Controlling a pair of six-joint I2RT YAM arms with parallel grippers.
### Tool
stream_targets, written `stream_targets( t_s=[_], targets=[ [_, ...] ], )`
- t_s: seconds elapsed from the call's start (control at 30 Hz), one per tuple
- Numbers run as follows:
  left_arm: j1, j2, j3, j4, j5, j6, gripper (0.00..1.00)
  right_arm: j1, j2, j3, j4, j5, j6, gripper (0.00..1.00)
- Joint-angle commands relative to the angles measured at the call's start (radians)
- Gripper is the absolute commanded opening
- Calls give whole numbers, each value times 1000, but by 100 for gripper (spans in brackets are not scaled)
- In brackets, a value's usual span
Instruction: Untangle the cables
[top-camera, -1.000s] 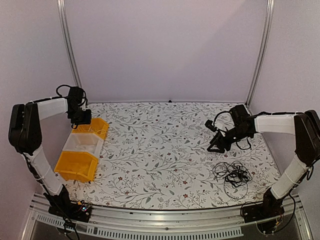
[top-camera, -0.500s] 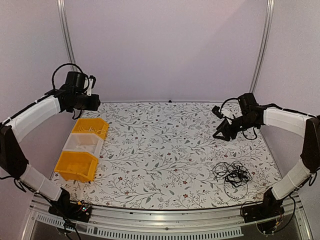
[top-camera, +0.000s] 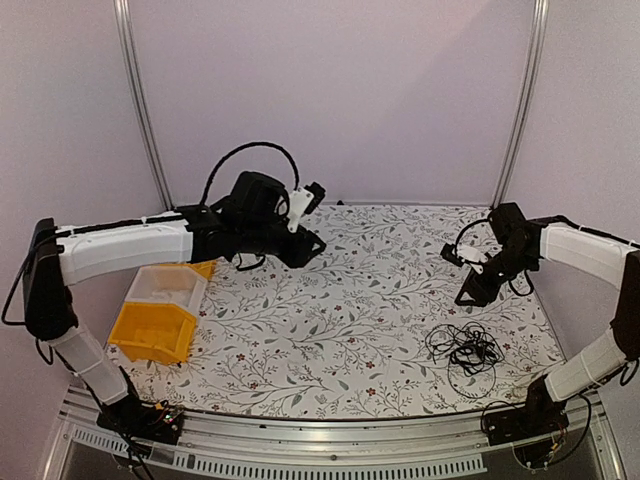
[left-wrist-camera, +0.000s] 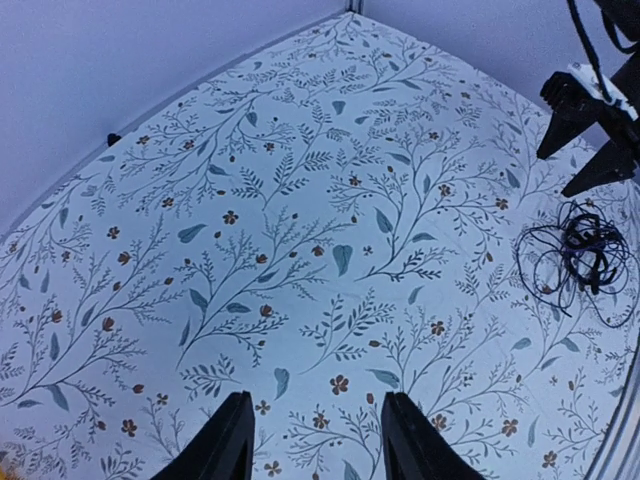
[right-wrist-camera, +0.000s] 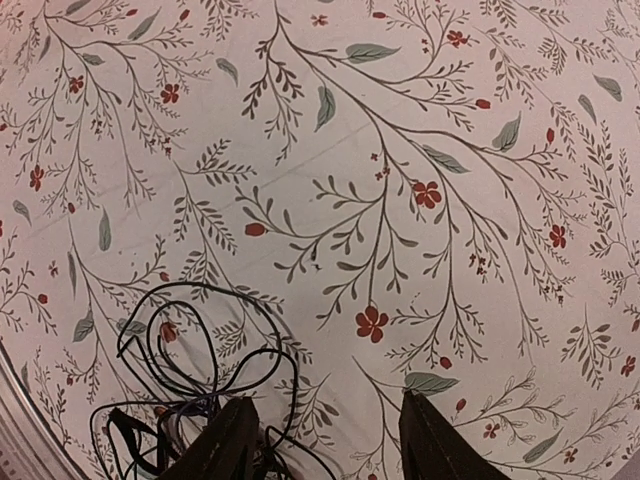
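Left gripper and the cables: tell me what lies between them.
Nothing but bare floral tablecloth lies between the left gripper and the cables; the left wrist view shows the whole stretch.

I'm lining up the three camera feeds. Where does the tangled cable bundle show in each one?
Top external: cables at lower right.
Left wrist: cables at the right edge, mid-height.
Right wrist: cables at bottom left.
Shared landmark: the floral tablecloth beneath them.

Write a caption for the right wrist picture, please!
The open right hand hovers over the flowery table, tangled black cables lying right beside it.
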Motion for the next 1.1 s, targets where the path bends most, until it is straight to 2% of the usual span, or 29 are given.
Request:
stream_targets(
  t_s=[0.0,0.13,0.27,0.63,0.73,0.93,1.07],
  targets=[
    [-100,175,113,29,5,-45,43,9,-28,-27,-55,26,-59,52],
    [-123,276,139,78,70,-127,43,90,50,-37,-55,30,-59,50],
    [-124,303,118,124,96,-181,43,182,109,-37,-37,53,-48,49],
    [-124,293,82,137,54,-184,43,211,184,-23,-25,52,-44,44],
    [-124,295,78,137,47,-190,43,223,199,-30,-15,49,-44,34],
    [-124,305,81,144,51,-198,43,226,216,3,-32,45,-27,1],
    [-124,304,74,166,57,-200,43,226,167,79,-96,1,-28,0]
  ],
)
